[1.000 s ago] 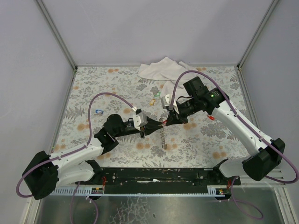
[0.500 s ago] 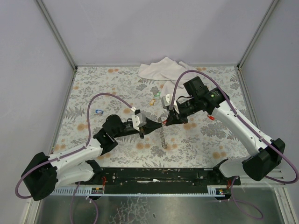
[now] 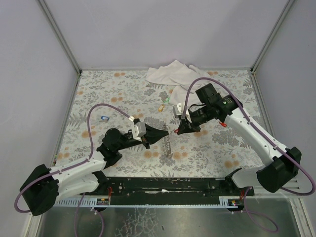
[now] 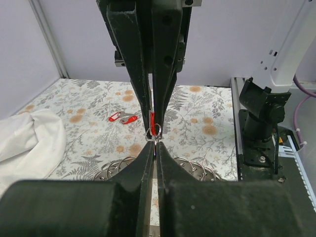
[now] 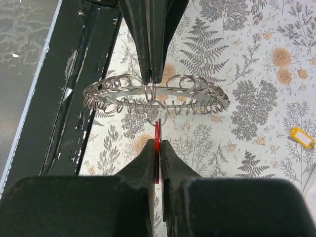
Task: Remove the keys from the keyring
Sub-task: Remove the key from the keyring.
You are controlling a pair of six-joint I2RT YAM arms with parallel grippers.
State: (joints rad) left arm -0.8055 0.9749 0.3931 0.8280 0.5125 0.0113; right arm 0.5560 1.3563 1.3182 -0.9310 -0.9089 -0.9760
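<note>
The left gripper [image 4: 154, 148] pinched the keyring [image 5: 207, 96] and the right gripper [image 5: 157, 143] clamped the red key [image 5: 156, 131]. Pulling straight apart risked the thin key slipping out, still attached.

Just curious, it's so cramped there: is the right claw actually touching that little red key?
Touching. The right wrist view shows the red key pinched between the right gripper's closed fingers, no gap either side.

- A robot lab test cell: plain pale walls [image 3: 163, 29] and metal corner posts [image 3: 59, 37] box in the flower-patterned bench [image 3: 98, 89].
- Left arm [image 3: 79, 170] and right arm [image 3: 252, 131] bolted to a black rail [image 3: 168, 185] at bottom, trailing purple cables [image 3: 101, 105].
</note>
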